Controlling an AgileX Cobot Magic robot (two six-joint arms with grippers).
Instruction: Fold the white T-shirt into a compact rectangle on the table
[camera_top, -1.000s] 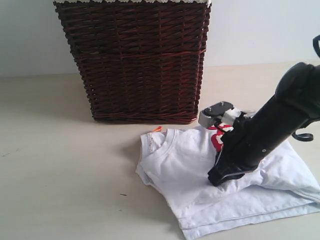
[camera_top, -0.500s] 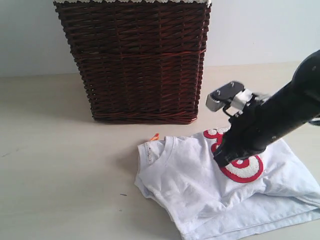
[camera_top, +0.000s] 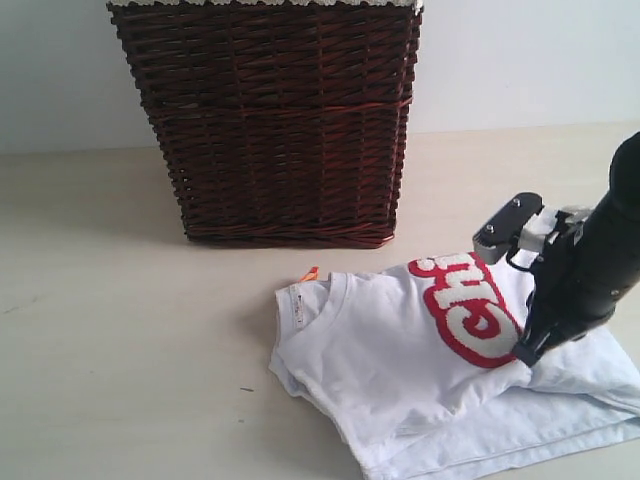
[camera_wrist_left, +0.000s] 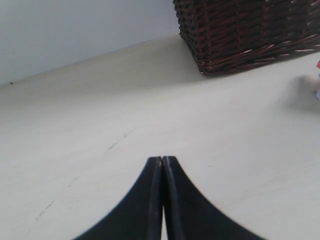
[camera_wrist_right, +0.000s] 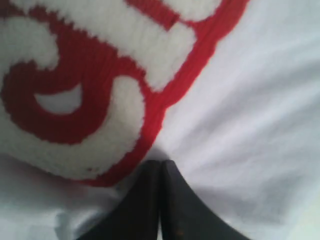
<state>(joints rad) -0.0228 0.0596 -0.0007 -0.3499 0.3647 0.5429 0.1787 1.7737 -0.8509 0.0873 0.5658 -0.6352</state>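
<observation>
The white T-shirt (camera_top: 390, 350) lies partly folded on the table (camera_top: 120, 330), its red-outlined lettering (camera_top: 470, 310) facing up and its orange neck tag (camera_top: 311, 273) at the collar. My right gripper (camera_top: 527, 352) is shut, with its tip pressed on the cloth just beside the end of the lettering. In the right wrist view the closed jaws (camera_wrist_right: 160, 162) touch the shirt (camera_wrist_right: 250, 100) at the edge of the red outline (camera_wrist_right: 100, 100), and no cloth shows between them. My left gripper (camera_wrist_left: 162, 159) is shut over bare table (camera_wrist_left: 150, 100) and holds nothing; the exterior view does not show it.
A tall dark wicker basket (camera_top: 270, 120) stands on the table just behind the shirt, close to its collar; it also appears in the left wrist view (camera_wrist_left: 245, 30). A pale wall (camera_top: 520, 60) rises behind the table. The shirt's lower layers reach the exterior view's right and bottom edges.
My right gripper has slid to the right across the shirt's front, uncovering the lettering it hid before. The shirt itself has barely shifted.
</observation>
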